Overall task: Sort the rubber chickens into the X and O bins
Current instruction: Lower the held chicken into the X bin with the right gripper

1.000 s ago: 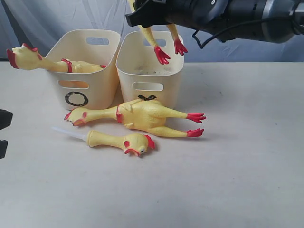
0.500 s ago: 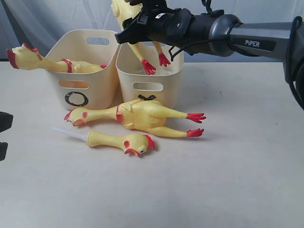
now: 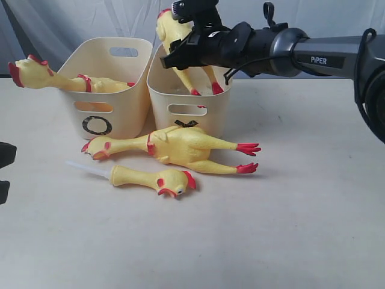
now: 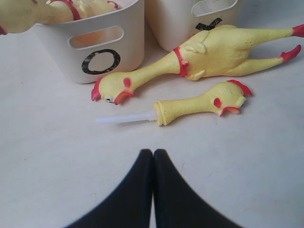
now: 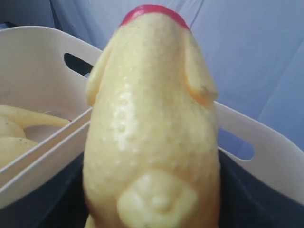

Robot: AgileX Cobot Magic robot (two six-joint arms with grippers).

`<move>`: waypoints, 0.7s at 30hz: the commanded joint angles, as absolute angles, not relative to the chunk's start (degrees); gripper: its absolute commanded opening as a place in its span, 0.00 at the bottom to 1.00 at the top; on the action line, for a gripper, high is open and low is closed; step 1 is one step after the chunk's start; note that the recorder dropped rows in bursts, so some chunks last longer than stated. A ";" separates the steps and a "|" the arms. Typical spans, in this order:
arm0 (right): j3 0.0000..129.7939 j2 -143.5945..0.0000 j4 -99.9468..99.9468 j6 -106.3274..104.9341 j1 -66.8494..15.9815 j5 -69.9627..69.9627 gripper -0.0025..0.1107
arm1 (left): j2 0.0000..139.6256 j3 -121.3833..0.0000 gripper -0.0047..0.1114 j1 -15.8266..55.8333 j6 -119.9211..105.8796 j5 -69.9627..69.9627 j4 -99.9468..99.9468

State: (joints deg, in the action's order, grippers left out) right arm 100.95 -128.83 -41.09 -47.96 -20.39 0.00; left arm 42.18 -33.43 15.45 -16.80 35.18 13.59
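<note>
My right gripper (image 3: 191, 47) is shut on a large rubber chicken (image 3: 173, 29) and holds it upright over the X bin (image 3: 189, 99), its red feet dipping inside the rim. In the right wrist view its yellow body (image 5: 152, 128) fills the space between the dark fingers (image 5: 256, 194). The O bin (image 3: 108, 90) holds another chicken (image 3: 45, 75) with its head hanging over the left side. A third large chicken (image 3: 180, 146) lies on the table in front of the bins, partly hiding the X mark. A small slim chicken (image 3: 150, 179) lies nearer. My left gripper (image 4: 153, 153) is shut and empty, short of the small chicken (image 4: 199, 102).
A white ribbed tube (image 4: 126, 117) sticks out of the small chicken's cut end. The two bins stand side by side, touching, before a blue-grey cloth backdrop (image 3: 60, 24). Bare cream table (image 3: 301, 211) lies to the right and front.
My right gripper has come down with its chicken; the red feet, earlier hanging above the X bin's rim, now dip inside it. Everything else is still.
</note>
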 commanded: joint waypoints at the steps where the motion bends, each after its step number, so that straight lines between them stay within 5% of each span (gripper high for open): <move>1: 101.43 -128.52 -42.09 -47.94 -19.41 1.52 0.01 | 41.62 -33.12 0.04 15.51 -16.49 35.07 14.32; 8: 101.43 -129.16 -42.09 -47.94 -19.41 1.66 0.02 | 41.62 -33.12 0.04 15.51 -16.49 35.07 14.32; 14: 101.43 -130.27 -42.09 -47.94 -19.41 1.78 0.34 | 41.62 -33.12 0.04 15.51 -16.49 35.18 14.20; 21: 101.43 -130.42 -42.09 -47.94 -19.41 1.27 0.36 | 41.62 -33.12 0.04 15.51 -16.49 35.18 14.20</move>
State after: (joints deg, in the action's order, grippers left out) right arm 101.05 -130.86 -41.96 -47.88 -19.63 2.40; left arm 42.18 -33.43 15.45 -16.80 35.41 13.69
